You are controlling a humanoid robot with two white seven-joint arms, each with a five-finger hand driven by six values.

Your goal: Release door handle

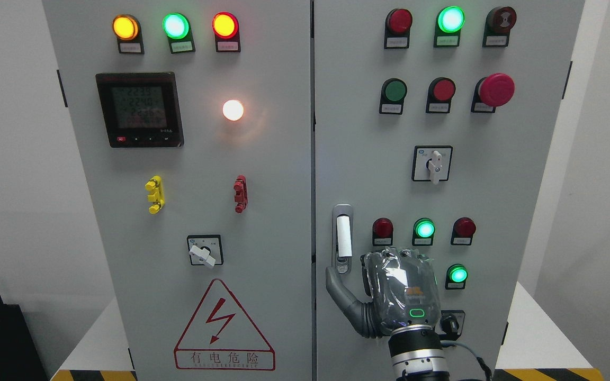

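Note:
The door handle (343,238), a white lever in a grey recessed housing, sits upright on the left edge of the right cabinet door (368,159). My right hand (389,288), wrapped in clear film, rises from the bottom edge just right of and below the handle, with its back toward the camera. Its grey thumb (337,288) is spread out to the left, and the tip lies just under the handle's lower end. Nothing is in the hand and the lever stands free. The left arm is out of view.
Both grey cabinet doors appear closed, meeting at a seam (313,185). Lit indicator lamps, push buttons, a red mushroom button (495,90) and a rotary switch (433,165) surround the hand. The left door carries a meter (140,109), another rotary switch (204,253) and a warning triangle (224,328).

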